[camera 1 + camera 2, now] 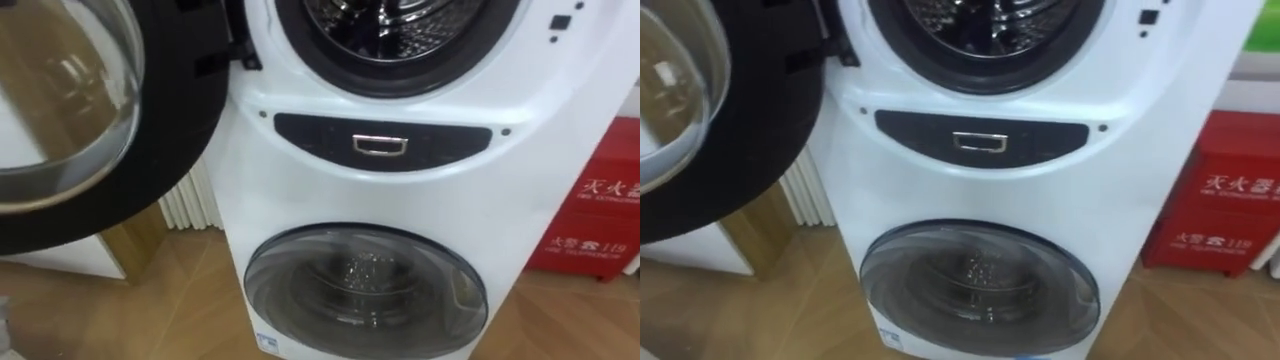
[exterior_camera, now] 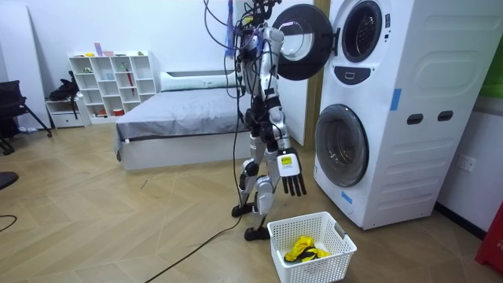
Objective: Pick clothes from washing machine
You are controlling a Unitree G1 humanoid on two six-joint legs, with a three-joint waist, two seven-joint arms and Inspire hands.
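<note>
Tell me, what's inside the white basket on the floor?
A yellow cloth lies crumpled inside the white basket. Whatever might be underneath it is hidden by the cloth.

From my screen the washing machine (image 1: 420,190) has a smooth, glossy white shell, and I can't tell whether it is painted metal or plastic. Its upper drum (image 1: 400,20) is bright perforated metal. The open door (image 1: 60,100) is clear glass in a glossy black rim, and the lower door (image 1: 365,290) is smoky glass. I see a dark, shiny panel (image 1: 380,143). The floor (image 1: 150,300) is smooth wood. The basket (image 2: 330,251) is white plastic lattice holding yellow cloth (image 2: 305,250).
</note>
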